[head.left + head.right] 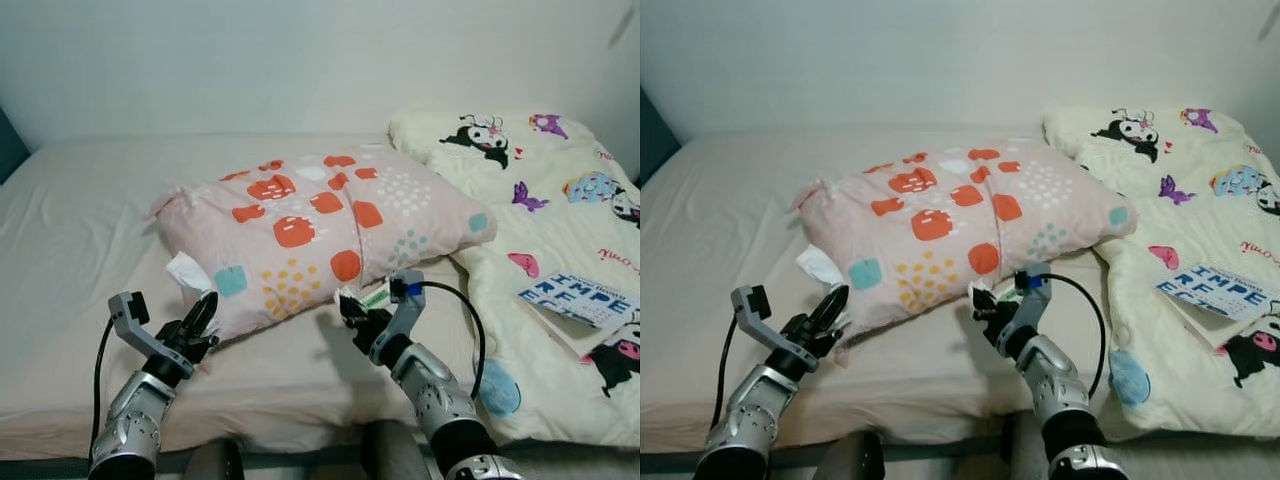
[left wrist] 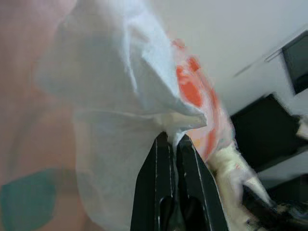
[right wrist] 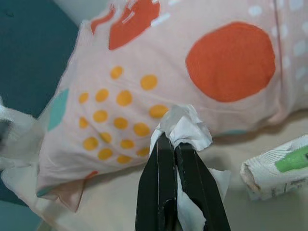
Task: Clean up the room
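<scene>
A pink pillow point(image 1: 320, 235) with orange, teal and yellow patches lies across the middle of the bed point(image 1: 70, 250), and both arms reach in at its near edge. The left gripper point(image 1: 207, 312) is at the pillow's near left corner, its black fingers pinched together on a white tissue point(image 1: 186, 271) held up in front of that corner; in the left wrist view the sheet point(image 2: 120, 96) hangs crumpled right over the fingertips. The right gripper point(image 1: 350, 312) is at the middle of the pillow's near edge, clenched on another tissue, a small crumpled wad point(image 3: 185, 126) pressed between its fingers. Just beside it on the mattress lies a tissue pack point(image 3: 276, 173) with a green label. To the right of the pillow a cream quilt point(image 1: 560, 200) with cartoon prints is spread over the bed, and a booklet point(image 1: 580, 300) with large blue letters lies on it.
</scene>
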Tool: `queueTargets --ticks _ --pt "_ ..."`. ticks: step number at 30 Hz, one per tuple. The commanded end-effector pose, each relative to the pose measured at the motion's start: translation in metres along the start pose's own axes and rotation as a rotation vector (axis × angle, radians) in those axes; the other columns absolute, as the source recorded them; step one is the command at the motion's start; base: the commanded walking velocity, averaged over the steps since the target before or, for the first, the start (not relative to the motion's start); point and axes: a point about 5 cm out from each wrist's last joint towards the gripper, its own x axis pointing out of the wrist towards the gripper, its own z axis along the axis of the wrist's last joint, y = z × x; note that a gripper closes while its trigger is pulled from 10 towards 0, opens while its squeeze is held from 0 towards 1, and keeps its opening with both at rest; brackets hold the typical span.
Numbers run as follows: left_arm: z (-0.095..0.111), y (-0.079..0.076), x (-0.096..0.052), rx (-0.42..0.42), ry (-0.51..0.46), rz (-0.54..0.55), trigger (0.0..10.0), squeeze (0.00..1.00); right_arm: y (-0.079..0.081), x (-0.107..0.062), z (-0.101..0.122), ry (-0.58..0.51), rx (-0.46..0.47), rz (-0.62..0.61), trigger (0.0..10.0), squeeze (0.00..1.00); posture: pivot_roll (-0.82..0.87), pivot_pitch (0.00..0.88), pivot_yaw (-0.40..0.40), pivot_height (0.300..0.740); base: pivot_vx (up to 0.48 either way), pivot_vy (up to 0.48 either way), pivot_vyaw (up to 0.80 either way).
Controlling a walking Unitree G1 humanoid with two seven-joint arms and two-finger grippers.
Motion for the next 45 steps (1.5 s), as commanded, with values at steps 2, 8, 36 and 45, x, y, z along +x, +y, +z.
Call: queueTargets --ticks 2,8,36,45 --pt "-0.004 -0.005 0.001 -0.002 0.021 -0.016 10.0 0.00 -0.002 -0.001 -0.003 0.007 -0.002 -0.018 0.0 0.00 0.01 0.063 -0.048 0.632 0.000 0.000 0.00" --pt "-0.012 -0.009 0.004 0.007 0.057 -0.006 10.0 0.00 -0.006 0.000 -0.004 0.012 -0.005 -0.031 0.0 0.00 0.01 0.041 -0.043 0.647 0.000 0.000 0.00" --pt "-0.065 0.019 -0.024 0.051 0.290 0.202 10.0 0.00 -0.031 -0.028 -0.049 0.177 0.002 -0.197 0.0 0.00 0.01 0.000 -0.033 0.737 0.000 0.000 0.00" --pt "-0.077 0.049 -0.071 0.052 0.388 0.446 10.0 0.00 -0.038 -0.046 -0.068 0.226 0.005 -0.249 10.0 0.00 0.01 0.000 -0.033 0.740 0.000 0.000 0.00"
